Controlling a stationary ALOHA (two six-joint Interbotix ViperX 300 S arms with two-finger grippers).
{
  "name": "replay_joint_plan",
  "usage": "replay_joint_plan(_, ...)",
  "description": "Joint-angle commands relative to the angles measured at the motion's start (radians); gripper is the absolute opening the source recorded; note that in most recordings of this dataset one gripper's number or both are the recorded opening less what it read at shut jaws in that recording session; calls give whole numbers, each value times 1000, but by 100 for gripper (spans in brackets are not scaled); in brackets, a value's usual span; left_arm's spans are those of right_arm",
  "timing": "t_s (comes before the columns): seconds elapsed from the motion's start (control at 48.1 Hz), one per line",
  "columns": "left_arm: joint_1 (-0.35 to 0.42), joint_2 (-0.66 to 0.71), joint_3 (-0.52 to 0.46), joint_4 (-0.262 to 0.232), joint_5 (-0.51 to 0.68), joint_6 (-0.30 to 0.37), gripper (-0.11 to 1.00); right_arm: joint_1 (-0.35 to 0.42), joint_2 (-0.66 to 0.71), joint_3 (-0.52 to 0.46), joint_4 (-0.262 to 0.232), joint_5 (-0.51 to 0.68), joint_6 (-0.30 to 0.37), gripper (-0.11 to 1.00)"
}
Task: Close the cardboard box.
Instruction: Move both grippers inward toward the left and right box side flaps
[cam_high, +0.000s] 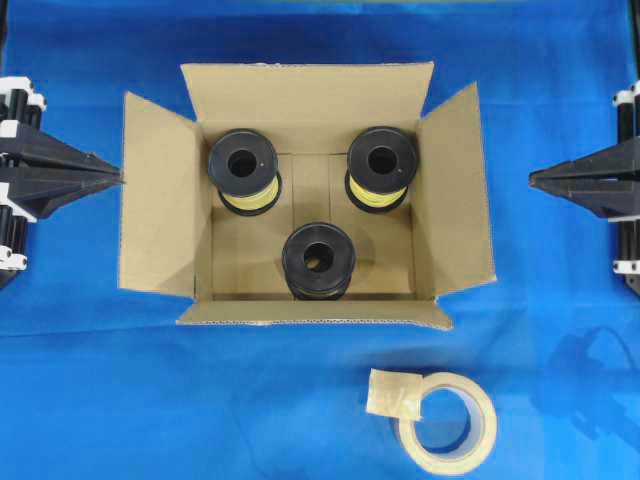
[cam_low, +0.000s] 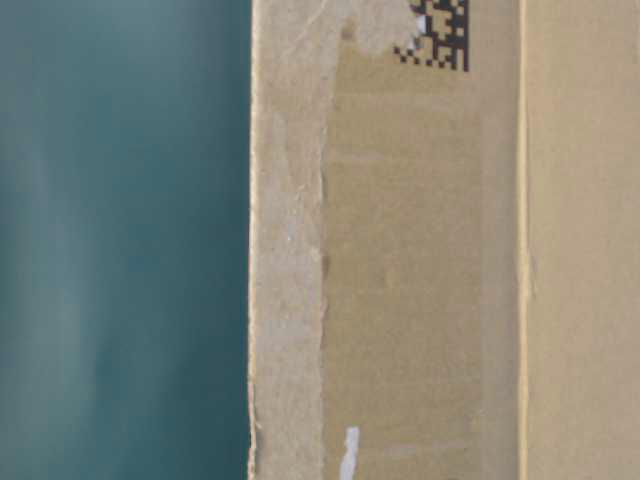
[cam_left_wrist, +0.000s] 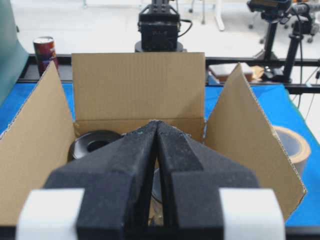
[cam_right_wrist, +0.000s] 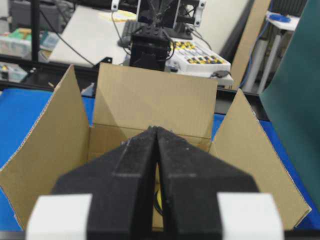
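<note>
The large brown corrugated cardboard box (cam_high: 308, 190) sits open between both pinched-together claws, left gripper (cam_high: 118, 178) nearly touching its flap, right gripper (cam_high: 532, 180) farther off.

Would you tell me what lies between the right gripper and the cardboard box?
Nothing: in the overhead view only bare blue cloth separates the right gripper from the cardboard box.

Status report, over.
Left gripper and right gripper shut, empty, parked outside box. All four flaps open. Three spools inside. Tape roll nearby, not blocking.
</note>
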Motion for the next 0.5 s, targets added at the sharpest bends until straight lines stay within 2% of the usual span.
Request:
replay_joint_plan(0.0,-17,-17,-11,-29,48,8,0,-3,-6,-20,2,2,5,0)
replay_joint_plan(0.333,3,-172,17,-29,311,9,0,-12,-83,-12,20,236,8,0)
replay_joint_plan(0.478,11,-189,61,-29,380,8,0,-15,-67,37,28,244,8,0)
